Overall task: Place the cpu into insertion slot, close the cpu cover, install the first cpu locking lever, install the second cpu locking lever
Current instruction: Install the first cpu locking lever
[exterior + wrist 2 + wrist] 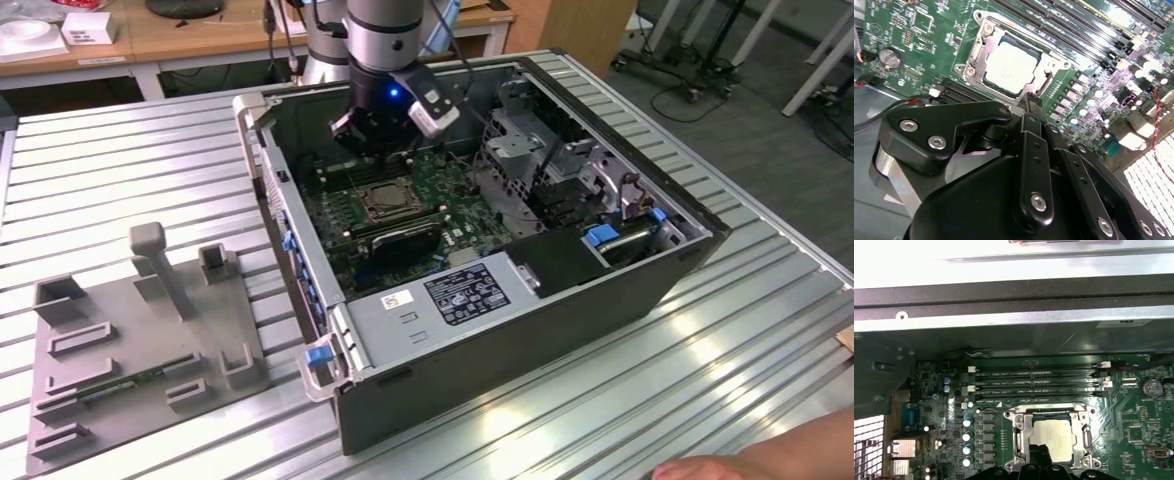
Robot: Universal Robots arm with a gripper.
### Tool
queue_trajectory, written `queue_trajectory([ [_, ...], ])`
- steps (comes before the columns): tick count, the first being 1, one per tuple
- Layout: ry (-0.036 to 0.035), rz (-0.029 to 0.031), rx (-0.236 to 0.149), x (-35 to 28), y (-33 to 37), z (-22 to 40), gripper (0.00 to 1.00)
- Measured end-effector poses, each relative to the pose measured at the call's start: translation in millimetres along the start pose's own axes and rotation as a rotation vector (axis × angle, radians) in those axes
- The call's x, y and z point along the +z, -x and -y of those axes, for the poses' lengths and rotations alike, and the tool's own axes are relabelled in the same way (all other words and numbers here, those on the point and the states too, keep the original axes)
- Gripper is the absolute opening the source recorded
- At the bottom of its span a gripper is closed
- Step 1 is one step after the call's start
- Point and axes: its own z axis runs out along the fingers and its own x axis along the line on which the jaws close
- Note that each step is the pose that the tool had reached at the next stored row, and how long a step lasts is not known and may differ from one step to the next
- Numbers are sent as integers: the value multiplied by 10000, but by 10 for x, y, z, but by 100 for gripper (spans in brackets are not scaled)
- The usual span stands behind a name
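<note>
The cpu [1009,67] lies flat in the insertion slot [1087,436] on the green motherboard [914,30], its dull silver top facing up. The cpu cover [979,52], a silvery frame, lies down around the chip, which shows through its window. In both wrist views my gripper [1030,102] hangs just above the socket's edge, with its black fingertips [1043,452] pressed together and nothing between them. In the exterior view my gripper [378,148] is inside the open computer case, just beyond the cpu [388,198].
The case wall [534,330] rings the board. Long black memory slots [1034,382] run beside the socket. A drive cage [534,150] stands on the exterior view's right. On the table to its left lies a grey fixture plate [134,340]. A person's hand [747,465] rests at the near edge.
</note>
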Motion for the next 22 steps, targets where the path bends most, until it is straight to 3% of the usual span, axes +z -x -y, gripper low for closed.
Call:
queue_trajectory([
  [3, -8, -149, 15, 6, 0, 0, 10],
  [4, -10, -159, 16, 5, 0, 1, 10],
  [11, -12, -174, 17, 1, 0, 0, 10],
  [22, -26, -172, 17, -129, 3, -13, 10],
])
